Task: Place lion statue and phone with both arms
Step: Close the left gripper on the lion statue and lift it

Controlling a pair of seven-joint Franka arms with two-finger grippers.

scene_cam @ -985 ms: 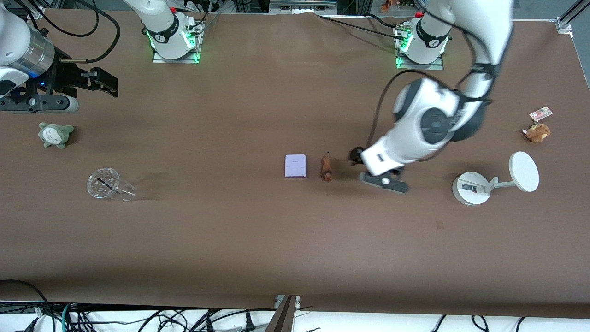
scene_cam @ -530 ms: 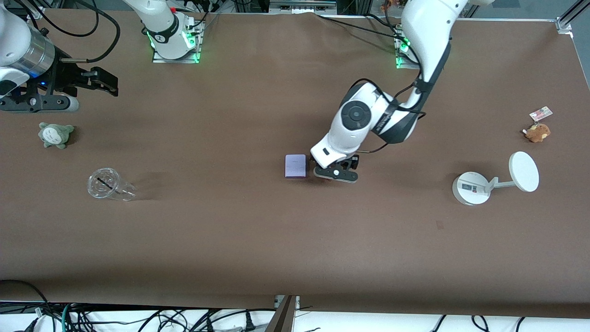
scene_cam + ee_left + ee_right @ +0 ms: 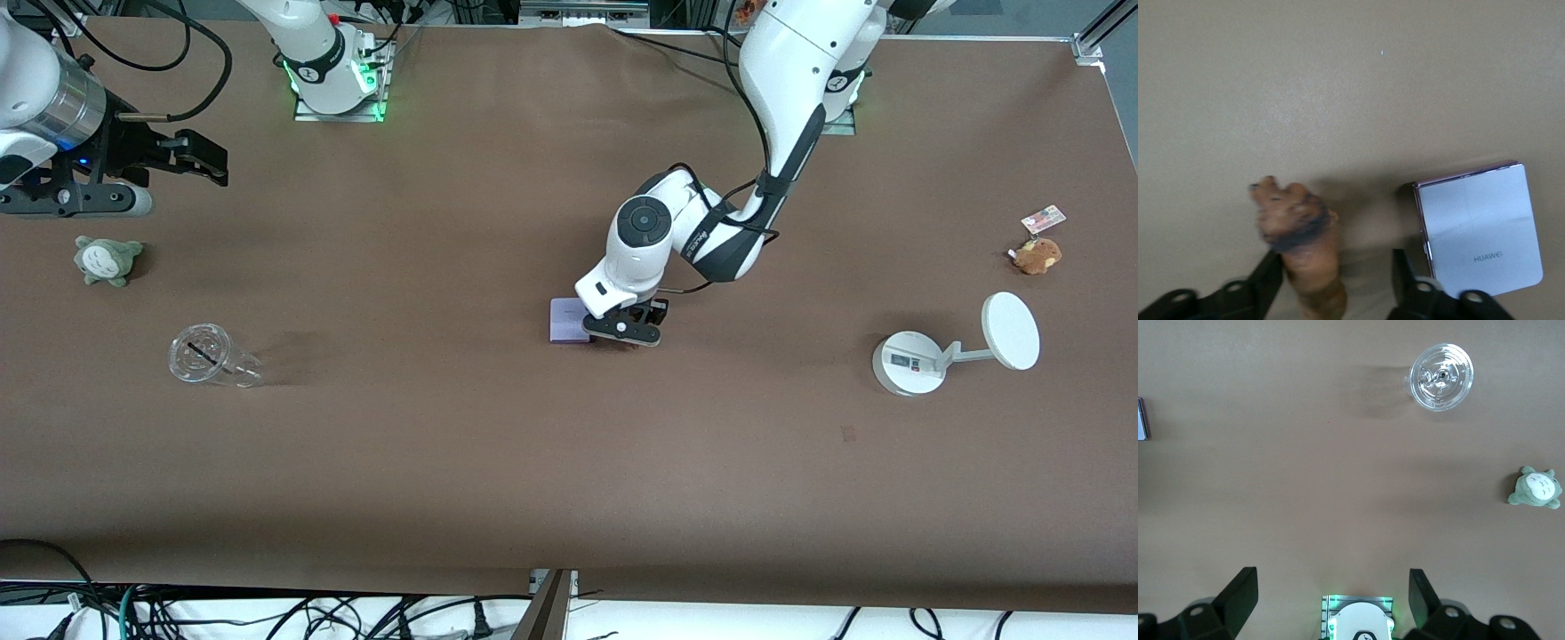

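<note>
The lion statue point(image 3: 1298, 233), orange-brown with a darker head, lies at mid-table beside the phone point(image 3: 567, 322), toward the left arm's end. My left gripper point(image 3: 622, 329) is down over it and hides it in the front view. In the left wrist view the left gripper point(image 3: 1336, 267) is open with the statue's body between its fingers: one finger is against it, the other stands apart. The pale lavender phone point(image 3: 1478, 230) lies flat just outside that finger. My right gripper point(image 3: 209, 162) waits open and empty at the right arm's end, as the right wrist view point(image 3: 1331, 583) shows.
A clear plastic cup point(image 3: 209, 356) lies on its side and a grey-green plush point(image 3: 107, 260) sits near the right gripper. A white round-based stand with a disc point(image 3: 916, 360) and a brown plush with a tag point(image 3: 1036, 253) are at the left arm's end.
The left arm swung from beside the lion statue to over it and came down around it, and its fingers have narrowed. The right arm has not moved.
</note>
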